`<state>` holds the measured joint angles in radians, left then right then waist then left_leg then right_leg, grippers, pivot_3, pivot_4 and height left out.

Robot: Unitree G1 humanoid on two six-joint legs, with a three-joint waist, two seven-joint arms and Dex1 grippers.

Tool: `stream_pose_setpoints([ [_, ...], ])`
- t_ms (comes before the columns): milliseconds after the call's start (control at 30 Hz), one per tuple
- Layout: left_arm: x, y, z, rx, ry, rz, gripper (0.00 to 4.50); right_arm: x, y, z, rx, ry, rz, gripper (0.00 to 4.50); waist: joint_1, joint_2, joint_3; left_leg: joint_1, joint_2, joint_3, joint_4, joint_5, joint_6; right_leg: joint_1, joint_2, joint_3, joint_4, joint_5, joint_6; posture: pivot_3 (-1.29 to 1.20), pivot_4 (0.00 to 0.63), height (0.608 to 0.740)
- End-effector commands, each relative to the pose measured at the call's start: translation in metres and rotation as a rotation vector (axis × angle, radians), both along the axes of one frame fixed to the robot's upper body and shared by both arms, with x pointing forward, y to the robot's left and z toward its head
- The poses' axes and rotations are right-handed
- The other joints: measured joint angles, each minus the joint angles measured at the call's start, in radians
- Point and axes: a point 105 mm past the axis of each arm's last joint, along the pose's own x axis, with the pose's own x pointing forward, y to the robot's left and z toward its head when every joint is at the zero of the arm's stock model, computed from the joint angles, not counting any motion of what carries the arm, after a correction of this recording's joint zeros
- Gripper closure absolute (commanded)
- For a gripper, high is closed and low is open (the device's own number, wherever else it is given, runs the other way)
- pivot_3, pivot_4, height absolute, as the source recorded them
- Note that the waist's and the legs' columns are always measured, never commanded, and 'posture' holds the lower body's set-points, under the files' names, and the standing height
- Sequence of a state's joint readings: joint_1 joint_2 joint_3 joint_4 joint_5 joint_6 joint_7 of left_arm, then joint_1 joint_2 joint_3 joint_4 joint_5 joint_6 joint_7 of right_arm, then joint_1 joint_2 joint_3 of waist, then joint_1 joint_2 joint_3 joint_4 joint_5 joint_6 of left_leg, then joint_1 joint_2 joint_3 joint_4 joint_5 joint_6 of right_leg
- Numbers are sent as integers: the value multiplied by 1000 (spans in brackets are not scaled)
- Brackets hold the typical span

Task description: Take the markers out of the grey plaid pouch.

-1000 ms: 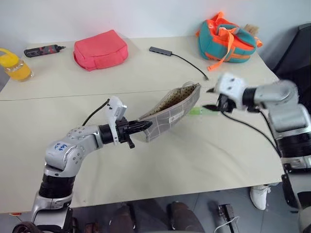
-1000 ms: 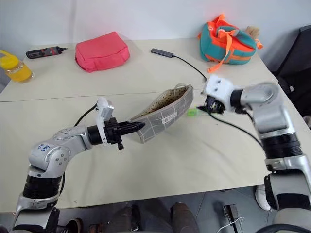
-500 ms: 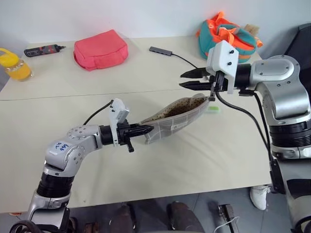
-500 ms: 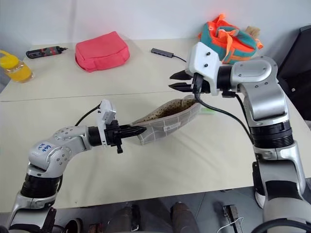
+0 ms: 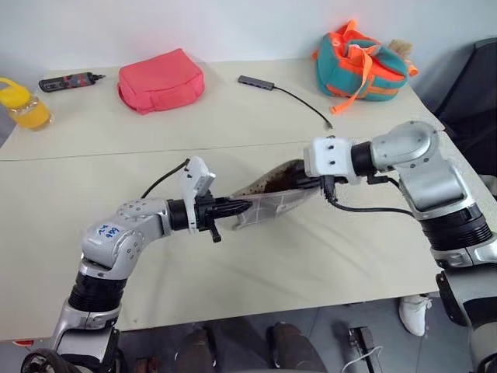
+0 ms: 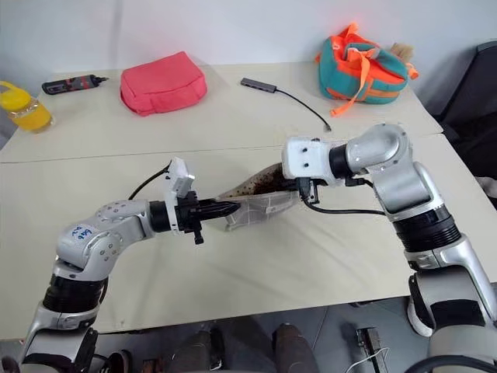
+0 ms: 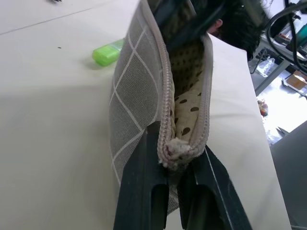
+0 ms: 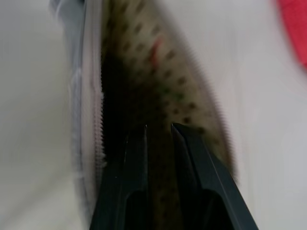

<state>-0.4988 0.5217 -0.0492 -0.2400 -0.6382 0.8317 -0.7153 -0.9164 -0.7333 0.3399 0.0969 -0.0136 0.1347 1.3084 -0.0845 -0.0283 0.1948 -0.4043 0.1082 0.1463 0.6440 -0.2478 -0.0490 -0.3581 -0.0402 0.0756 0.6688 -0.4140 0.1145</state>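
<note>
The grey plaid pouch (image 5: pixel 268 203) hangs just above the middle of the surface (image 5: pixel 256 256), unzipped, its brownish dotted lining showing. The left tool (image 7: pixel 175 165) is clamped on the pouch's zipper end. The right tool (image 8: pixel 158 132) reaches into the open mouth, fingers slightly apart, gripping nothing I can make out. A pale green marker (image 7: pixel 108 51) lies on the surface beside the pouch.
</note>
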Motion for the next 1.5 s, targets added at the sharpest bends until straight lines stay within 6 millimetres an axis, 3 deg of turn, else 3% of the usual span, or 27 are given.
stream_pose_setpoints([
  [33,1,-4,3,-7,-21,-9,4500,-4,7,-6,-36,-8,38,3675,1,0,0,0,0,0,0,0,0,0,0,0,0,0,0,0,150,740],
  [200,0,-4,-1,-17,5,-11,4500,-2,24,-14,-34,-45,80,3675,0,0,0,0,1,0,2,0,0,0,0,0,3,0,0,0,150,740],
  [333,2,-2,-6,-22,22,-1,4500,6,34,-31,-53,-59,78,3675,0,0,0,0,1,0,3,0,0,0,0,0,4,0,0,0,150,740],
  [600,2,-2,-7,-30,29,6,4500,17,27,-37,-97,-99,52,3675,-1,0,0,1,1,0,4,0,0,0,0,0,6,0,0,0,150,740],
  [700,2,-3,-8,-32,34,6,4500,17,28,-35,-85,-101,46,3130,-1,0,0,1,1,0,4,0,0,0,0,0,6,0,0,0,150,740],
  [800,1,-4,-8,-36,37,3,4500,18,29,-34,-88,-119,42,2242,-1,0,0,1,1,0,4,0,0,0,0,0,6,0,0,0,150,740],
  [1500,1,-5,-8,-42,32,11,4500,22,27,-73,-227,-80,54,2242,-3,0,0,2,1,0,4,0,0,0,1,1,8,0,0,0,150,740],
])
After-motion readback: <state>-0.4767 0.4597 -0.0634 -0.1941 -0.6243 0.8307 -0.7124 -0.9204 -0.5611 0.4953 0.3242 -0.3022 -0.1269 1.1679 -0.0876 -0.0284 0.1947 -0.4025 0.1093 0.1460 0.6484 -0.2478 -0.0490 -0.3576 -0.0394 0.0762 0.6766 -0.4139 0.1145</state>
